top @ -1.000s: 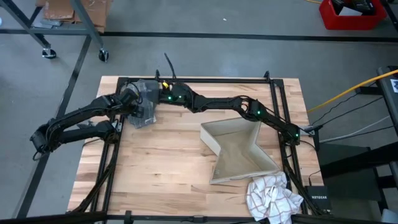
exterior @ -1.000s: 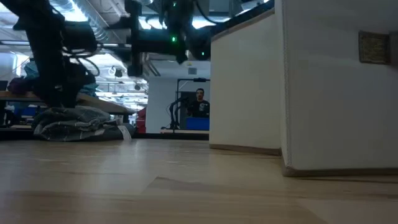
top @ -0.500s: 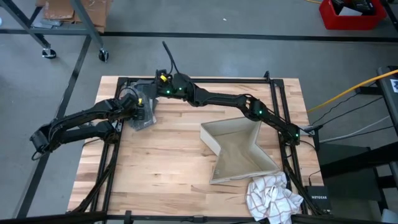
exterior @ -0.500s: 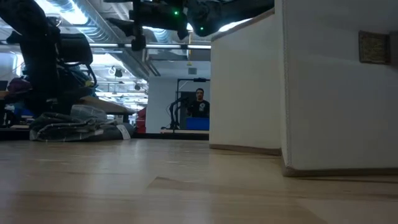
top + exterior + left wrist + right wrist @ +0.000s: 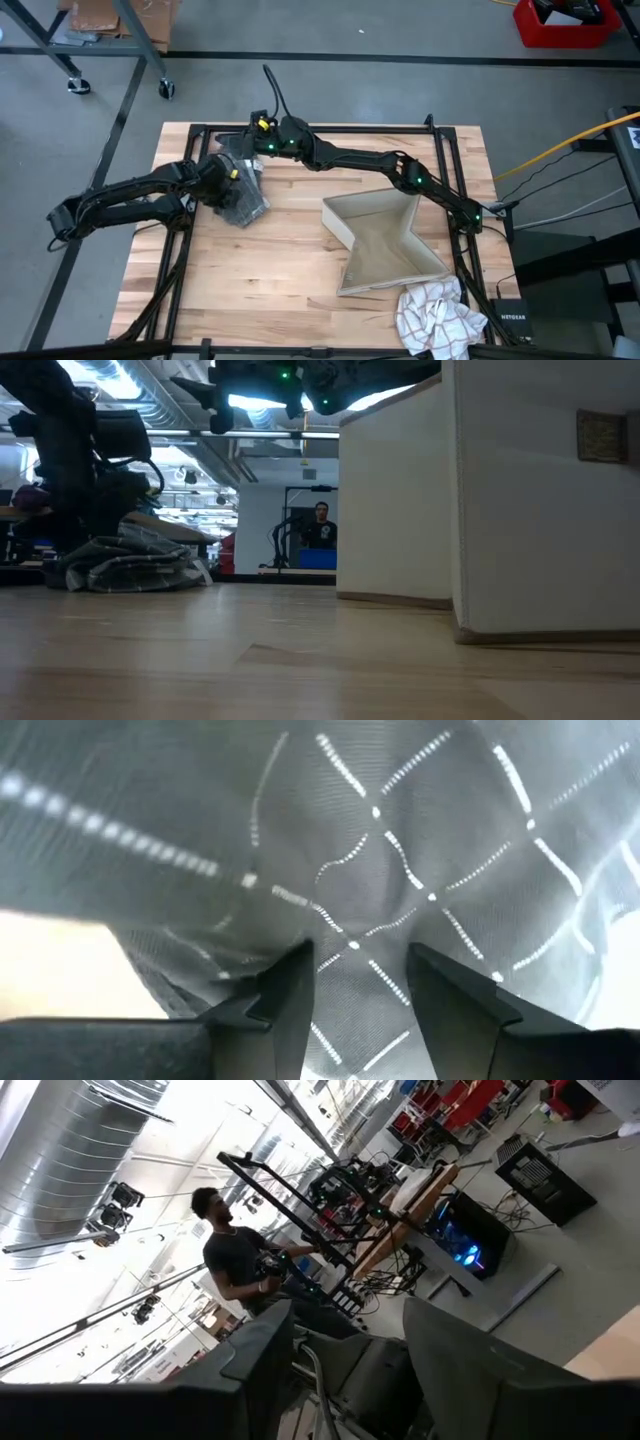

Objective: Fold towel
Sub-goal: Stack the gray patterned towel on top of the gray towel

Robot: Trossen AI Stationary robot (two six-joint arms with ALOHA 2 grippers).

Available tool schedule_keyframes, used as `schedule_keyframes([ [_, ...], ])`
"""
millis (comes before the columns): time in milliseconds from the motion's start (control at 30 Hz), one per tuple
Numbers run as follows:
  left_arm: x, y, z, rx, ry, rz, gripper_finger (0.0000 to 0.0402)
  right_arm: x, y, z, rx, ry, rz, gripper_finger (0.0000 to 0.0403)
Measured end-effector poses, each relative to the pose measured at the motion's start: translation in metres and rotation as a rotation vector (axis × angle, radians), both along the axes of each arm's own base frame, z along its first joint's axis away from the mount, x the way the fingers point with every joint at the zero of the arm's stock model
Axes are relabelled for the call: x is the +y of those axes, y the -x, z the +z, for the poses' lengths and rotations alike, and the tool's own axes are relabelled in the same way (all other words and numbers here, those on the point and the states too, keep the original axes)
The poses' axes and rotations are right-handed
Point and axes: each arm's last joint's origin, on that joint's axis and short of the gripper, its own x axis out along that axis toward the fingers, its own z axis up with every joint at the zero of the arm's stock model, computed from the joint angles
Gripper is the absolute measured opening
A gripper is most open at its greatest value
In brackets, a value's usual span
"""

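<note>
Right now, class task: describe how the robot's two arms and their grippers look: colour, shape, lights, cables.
Both arms are black, slender and jointed. The right arm carries small green lights, a yellow mark and a thin black cable near its wrist. Each gripper, left gripper and right gripper, has two dark, flat, tapering fingers.

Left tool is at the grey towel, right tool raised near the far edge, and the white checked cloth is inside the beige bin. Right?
Not quite. The white checked cloth lies outside the beige bin, at its near corner, per the high view. Left tool is at the grey towel; right tool is raised near the far edge.
</note>
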Motion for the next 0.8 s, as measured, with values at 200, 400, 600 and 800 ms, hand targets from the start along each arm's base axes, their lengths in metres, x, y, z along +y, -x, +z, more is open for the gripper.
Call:
schedule_keyframes([
  [200, 0.002, -0.006, 0.013, -0.046, -0.049, 0.017, 0.0137, -0.001, 0.0, 0.0, -0.002, 0.003, 0.009, 0.0193],
  [400, 0.011, -0.016, 0.048, -0.194, -0.204, 0.011, 0.0109, -0.003, 0.001, 0.0, 0.001, 0.009, 0.026, 0.0193],
  [600, 0.018, -0.014, 0.067, -0.105, -0.435, 0.066, 0.0098, -0.003, 0.001, 0.0, 0.002, 0.016, 0.038, 0.0193],
  [800, 0.018, -0.013, 0.067, -0.049, -0.496, 0.005, 0.0106, -0.001, 0.001, 0.0, 0.005, 0.031, 0.092, 0.0193],
])
